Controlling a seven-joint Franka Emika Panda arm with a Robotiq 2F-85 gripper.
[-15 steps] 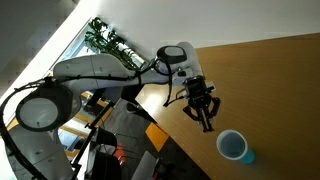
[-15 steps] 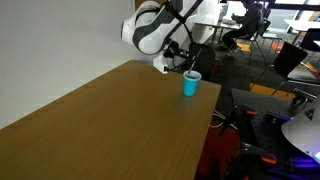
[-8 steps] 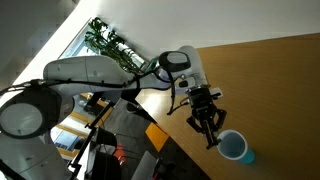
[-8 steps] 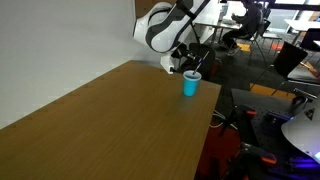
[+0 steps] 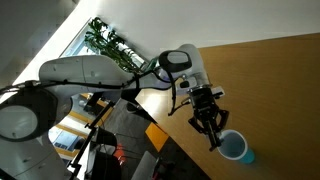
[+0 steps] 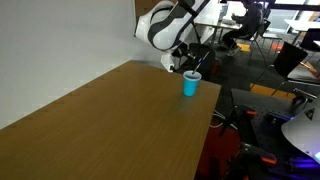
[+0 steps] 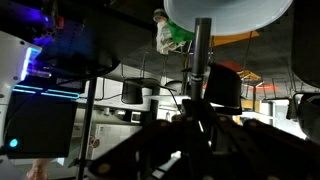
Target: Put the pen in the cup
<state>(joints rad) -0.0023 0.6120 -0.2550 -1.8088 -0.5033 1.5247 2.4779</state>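
The cup (image 5: 236,148) is small and light blue with a whitish inside, and stands near the edge of the wooden table (image 5: 275,80). It also shows in the other exterior view (image 6: 190,84) and at the top of the wrist view (image 7: 230,14). My gripper (image 5: 209,128) hangs just beside the cup, over the table's edge, and is shut on the pen (image 7: 202,50). The pen is a thin dark stick that points from the jaws (image 7: 196,118) toward the cup. In an exterior view the gripper (image 6: 184,66) sits just behind the cup; the pen shows there as a thin stick.
The cup stands close to the table's corner (image 6: 205,95), with a drop-off beyond. A green plant (image 5: 108,42) stands by the window behind the arm. Office chairs and desks (image 6: 290,50) fill the room past the table.
Since a second ago the gripper has moved along the table's edge toward the cup with the pen held. In the last half second it has barely shifted.
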